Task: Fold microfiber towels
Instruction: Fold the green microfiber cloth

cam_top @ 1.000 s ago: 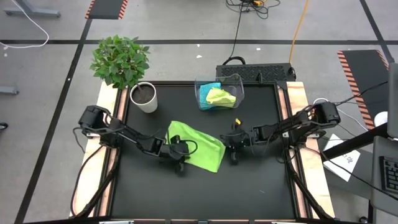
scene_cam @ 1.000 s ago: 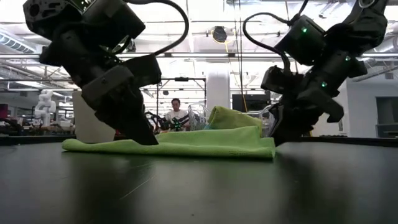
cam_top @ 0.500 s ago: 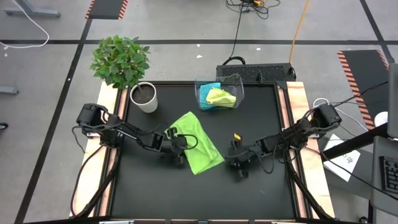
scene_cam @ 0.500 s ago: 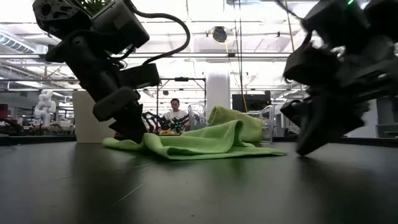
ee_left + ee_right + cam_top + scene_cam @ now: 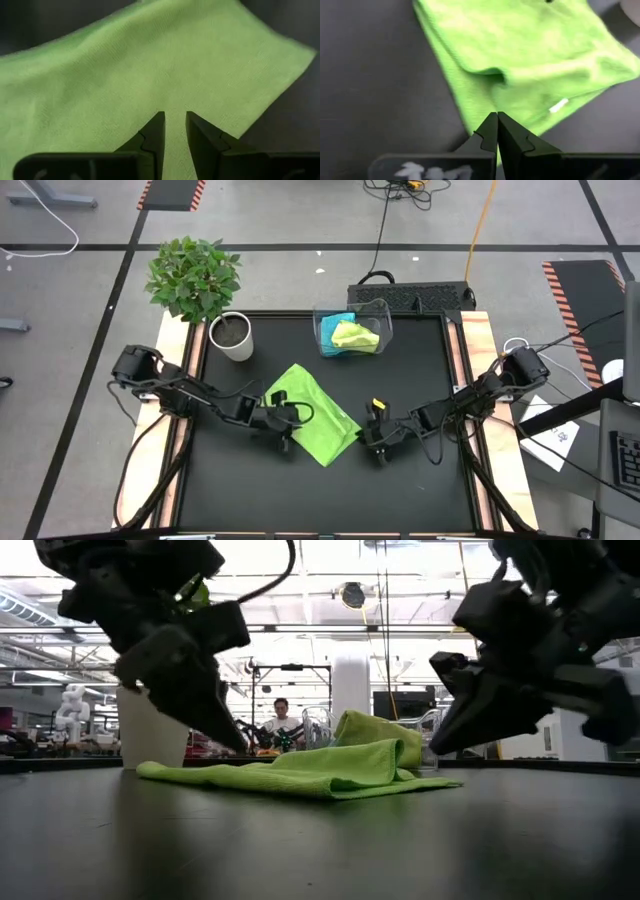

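Since a second ago the folded lime-green towel point(image 5: 312, 423) has been turned clockwise; it lies mid-tabletop. Left tool point(image 5: 283, 427), at its nine o'clock, stands slightly parted and empty; right tool point(image 5: 373, 442), at four o'clock, closed and empty. First fold appears done; two towels point(image 5: 345, 335) remain in the bin point(image 5: 382, 308).

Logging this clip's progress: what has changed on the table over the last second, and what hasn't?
The green towel on the table was turned clockwise to a steeper slant. The right gripper, shut, pulled back toward the table's front beside the towel's corner. The left gripper, slightly parted, sits over the towel's left edge, holding nothing. The plant pot and the clear bin with two more towels stayed put.
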Controlling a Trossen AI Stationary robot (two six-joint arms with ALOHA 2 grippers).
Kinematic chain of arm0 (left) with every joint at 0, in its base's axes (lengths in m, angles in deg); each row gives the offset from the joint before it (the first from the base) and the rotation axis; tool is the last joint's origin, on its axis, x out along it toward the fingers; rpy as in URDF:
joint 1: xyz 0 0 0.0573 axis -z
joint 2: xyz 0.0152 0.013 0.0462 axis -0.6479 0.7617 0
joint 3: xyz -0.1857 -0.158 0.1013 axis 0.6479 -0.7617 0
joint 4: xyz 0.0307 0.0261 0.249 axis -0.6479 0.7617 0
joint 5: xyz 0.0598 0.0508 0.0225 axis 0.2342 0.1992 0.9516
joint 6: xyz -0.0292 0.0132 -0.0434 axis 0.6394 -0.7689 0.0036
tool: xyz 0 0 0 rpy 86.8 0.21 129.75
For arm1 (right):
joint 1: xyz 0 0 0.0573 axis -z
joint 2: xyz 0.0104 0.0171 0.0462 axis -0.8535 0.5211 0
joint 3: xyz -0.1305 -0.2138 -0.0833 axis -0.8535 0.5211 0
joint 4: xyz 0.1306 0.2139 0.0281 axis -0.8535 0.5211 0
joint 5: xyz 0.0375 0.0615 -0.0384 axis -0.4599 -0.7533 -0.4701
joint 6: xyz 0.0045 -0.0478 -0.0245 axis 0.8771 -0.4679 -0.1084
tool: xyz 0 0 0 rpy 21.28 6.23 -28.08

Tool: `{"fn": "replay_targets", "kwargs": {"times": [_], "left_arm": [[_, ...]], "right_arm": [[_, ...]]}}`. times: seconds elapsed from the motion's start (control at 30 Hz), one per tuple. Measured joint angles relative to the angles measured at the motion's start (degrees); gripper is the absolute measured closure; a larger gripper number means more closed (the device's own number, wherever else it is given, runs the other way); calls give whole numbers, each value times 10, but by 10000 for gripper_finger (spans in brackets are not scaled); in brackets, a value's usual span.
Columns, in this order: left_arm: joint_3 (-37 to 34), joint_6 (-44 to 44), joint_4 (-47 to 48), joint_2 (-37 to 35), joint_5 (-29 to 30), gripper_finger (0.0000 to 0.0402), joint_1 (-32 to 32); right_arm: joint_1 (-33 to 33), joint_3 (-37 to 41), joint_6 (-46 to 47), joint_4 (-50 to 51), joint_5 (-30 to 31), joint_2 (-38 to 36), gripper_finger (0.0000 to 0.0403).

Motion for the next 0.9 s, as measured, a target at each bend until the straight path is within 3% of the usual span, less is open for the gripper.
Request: {"fn": "replay_targets", "kwargs": {"times": [0.13, 0.23, 0.57, 0.73, 0.9], "left_arm": [[0, 3, -37, 0, 0, 321, -1], [1, 3, -81, 7, 0, 321, -6], [1, 0, -99, 8, 5, 321, -9], [1, -1, -100, 8, 7, 321, -9], [2, -6, -96, 8, 8, 321, -3]], "right_arm": [[20, 0, -10, -6, -6, 0, 396], [33, 0, -6, -14, -49, 0, 378], [44, 0, 113, -51, -74, 12, 279], [43, 0, 193, -109, -41, 64, 248], [29, 0, 223, -158, 18, 103, 241]]}}
